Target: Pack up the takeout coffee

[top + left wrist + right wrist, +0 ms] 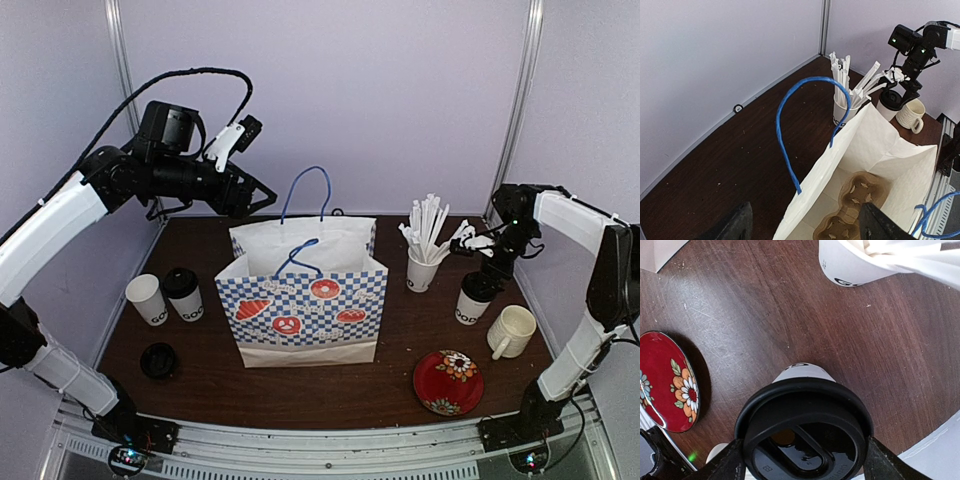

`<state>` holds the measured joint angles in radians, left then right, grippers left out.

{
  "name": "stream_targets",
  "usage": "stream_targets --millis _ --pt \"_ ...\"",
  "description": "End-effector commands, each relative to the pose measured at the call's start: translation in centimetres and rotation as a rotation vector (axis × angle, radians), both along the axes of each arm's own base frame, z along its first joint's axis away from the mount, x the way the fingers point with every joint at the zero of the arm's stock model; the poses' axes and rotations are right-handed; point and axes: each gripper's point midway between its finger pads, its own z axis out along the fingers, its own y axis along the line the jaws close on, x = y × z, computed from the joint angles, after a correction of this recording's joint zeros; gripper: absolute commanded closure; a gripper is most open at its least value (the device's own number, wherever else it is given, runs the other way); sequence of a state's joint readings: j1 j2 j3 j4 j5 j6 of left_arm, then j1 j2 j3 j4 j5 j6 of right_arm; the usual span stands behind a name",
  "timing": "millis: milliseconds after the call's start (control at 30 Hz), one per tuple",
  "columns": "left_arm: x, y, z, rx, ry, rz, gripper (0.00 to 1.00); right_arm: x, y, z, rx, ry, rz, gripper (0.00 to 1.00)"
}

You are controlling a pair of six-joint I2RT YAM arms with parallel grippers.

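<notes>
A lidded coffee cup point(473, 298) stands upright on the worktop point(400, 345), at 3 o'clock from the checked paper bag point(300, 310). Its white side shows the black letters "OOD"; the rest is turned away. The black lid point(805, 425) carries embossed writing too small to read. The right jaws straddle this lid from above, with a finger point(732, 465) close against the rim on each side; whether they press it cannot be told. The right arm point(575, 225) comes in from 3 o'clock, its wrist bent downward.

At 9 o'clock from the bag two more cups stand just beside each other: an open cup point(148, 298) and a second lidded cup point(184, 293), also reading "OOD". A loose lid point(158, 360) lies at 6 o'clock from them.

The left arm point(60, 225) is raised high at 11 o'clock from the bag. Its jaws are wide apart and empty, and its wrist camera looks down into the bag's open mouth.
</notes>
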<state>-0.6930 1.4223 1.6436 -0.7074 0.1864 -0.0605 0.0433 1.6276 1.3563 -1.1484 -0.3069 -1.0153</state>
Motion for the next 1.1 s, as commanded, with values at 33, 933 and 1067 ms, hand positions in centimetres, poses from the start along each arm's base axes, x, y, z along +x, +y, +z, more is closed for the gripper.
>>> stream_targets --millis 33,933,1067 --pt "0.2 -0.4 0.1 -0.01 -0.011 -0.014 0.23 0.1 -0.8 -0.8 -0.04 -0.002 -0.024 0.2" --pt "1.2 -2.0 -0.2 0.018 -0.012 -0.062 0.23 -4.8 0.0 13.3 0.076 -0.258 -0.169 0.36" --pt "1.8 -3.0 -1.0 0.02 0.011 -0.085 0.23 -6.7 0.4 16.2 0.124 -0.292 -0.194 0.37"
